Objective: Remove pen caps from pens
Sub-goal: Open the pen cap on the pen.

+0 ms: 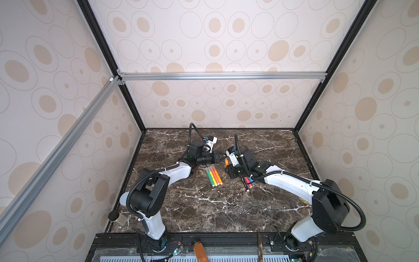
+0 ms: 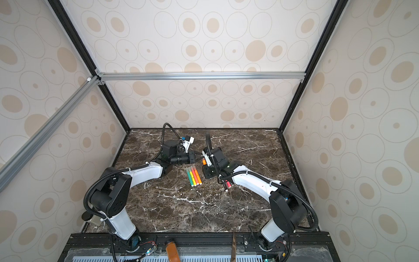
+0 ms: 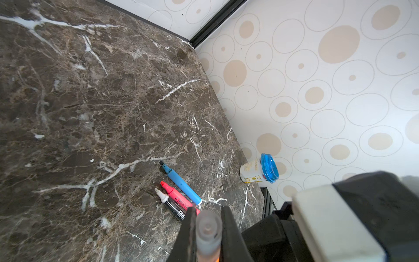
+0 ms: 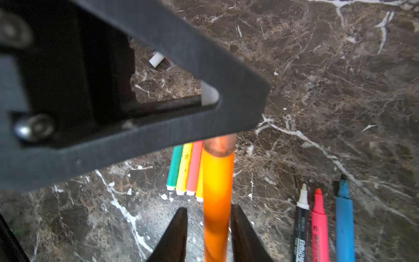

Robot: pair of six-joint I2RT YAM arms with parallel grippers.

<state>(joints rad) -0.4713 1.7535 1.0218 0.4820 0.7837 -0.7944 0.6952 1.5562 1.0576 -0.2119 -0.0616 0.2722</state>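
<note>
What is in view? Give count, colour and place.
capped pens: four, green, yellow, pink, orange, side by side mid-table.
uncapped pens: three, black, red, blue, by the right arm.
held pen: one, orange, in the air.
pen cap: one, grey, on the held pen's end.
cup: one, white, blue lid, at the table edge.
jar: one, black-lidded, near left corner.
left gripper: one, black, shut on pen cap.
right gripper: one, black, fingers flanking held pen.

- Slim coloured plastic marker pens [image 1: 214, 176]: eight, five capped, three uncapped.
- Translucent grey stubby pen caps [image 3: 208, 229]: five on pens.
- Blue-lidded pale cup [image 3: 260, 169]: one.
</note>
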